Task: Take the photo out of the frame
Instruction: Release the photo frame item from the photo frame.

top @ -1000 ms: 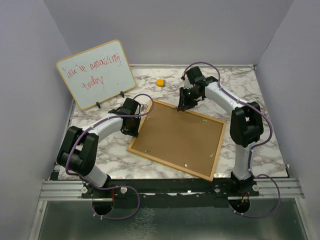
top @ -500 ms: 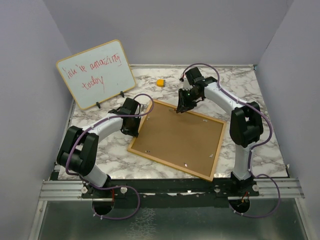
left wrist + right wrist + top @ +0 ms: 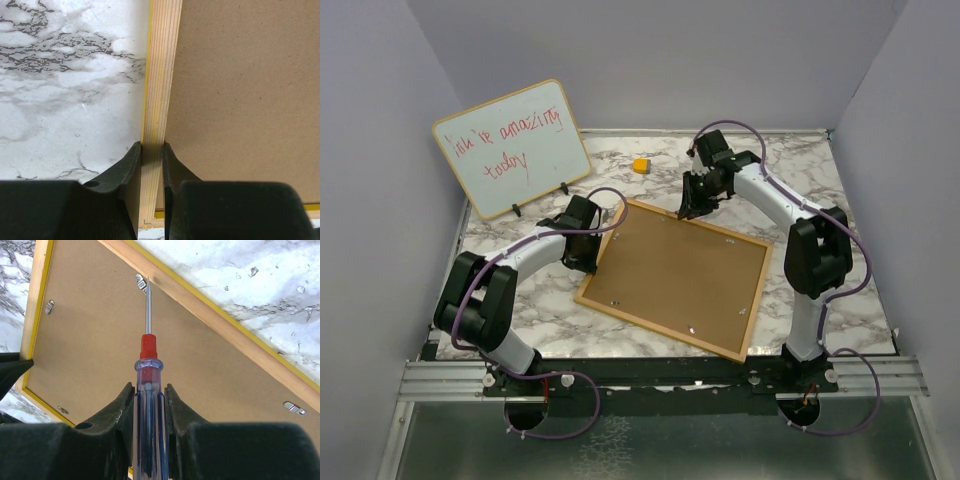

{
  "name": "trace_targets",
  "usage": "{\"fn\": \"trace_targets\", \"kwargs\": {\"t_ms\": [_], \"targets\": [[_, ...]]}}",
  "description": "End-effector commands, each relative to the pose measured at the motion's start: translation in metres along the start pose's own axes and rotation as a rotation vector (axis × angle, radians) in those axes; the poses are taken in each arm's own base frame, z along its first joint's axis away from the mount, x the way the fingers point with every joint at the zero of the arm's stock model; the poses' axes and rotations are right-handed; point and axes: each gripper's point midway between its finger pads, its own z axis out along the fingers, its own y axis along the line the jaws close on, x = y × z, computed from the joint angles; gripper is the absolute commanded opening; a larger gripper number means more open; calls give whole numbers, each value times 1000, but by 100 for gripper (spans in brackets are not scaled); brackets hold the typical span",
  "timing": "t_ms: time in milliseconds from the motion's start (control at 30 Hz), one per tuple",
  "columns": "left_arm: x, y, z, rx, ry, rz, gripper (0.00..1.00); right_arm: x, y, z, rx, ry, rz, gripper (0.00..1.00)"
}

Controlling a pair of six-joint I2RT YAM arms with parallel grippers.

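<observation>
The frame (image 3: 670, 280) lies face down on the marble table, its brown back up and a thin yellow border showing around it. The photo is hidden under that back. My left gripper (image 3: 592, 262) is shut on the frame's left rail (image 3: 160, 90), one finger on each side of it. My right gripper (image 3: 692, 208) is over the frame's far edge, shut on a screwdriver (image 3: 148, 347) with a clear blue and red handle. The screwdriver's tip rests at a small metal clip (image 3: 142, 284) by the wooden rail. Other clips (image 3: 294, 408) sit along the back's edges.
A wood-edged whiteboard (image 3: 512, 148) with red handwriting stands propped at the back left. A small yellow object (image 3: 640, 165) lies on the table behind the frame. Grey walls close the table in on three sides.
My right gripper and the screwdriver have shifted slightly toward the frame's far edge. The left gripper and the frame have stayed put.
</observation>
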Motion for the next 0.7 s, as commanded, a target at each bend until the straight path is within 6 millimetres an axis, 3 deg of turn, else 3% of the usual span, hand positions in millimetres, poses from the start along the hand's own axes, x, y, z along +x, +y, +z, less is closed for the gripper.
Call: {"fn": "trace_targets", "kwargs": {"t_ms": [0,267,433,667], "targets": [[11,-2,11,8,48,-1,7,2,-2,-2,1,1,7,0],[11,-2,12,7,52,-1,7,11,2,0,-36,32,-7,1],[11,-2,12,9,52,1,7,15,-11,8,27,44,14,1],[12,-1,12,7,53,-1,7,9,-10,14,23,37,8,0]]}}
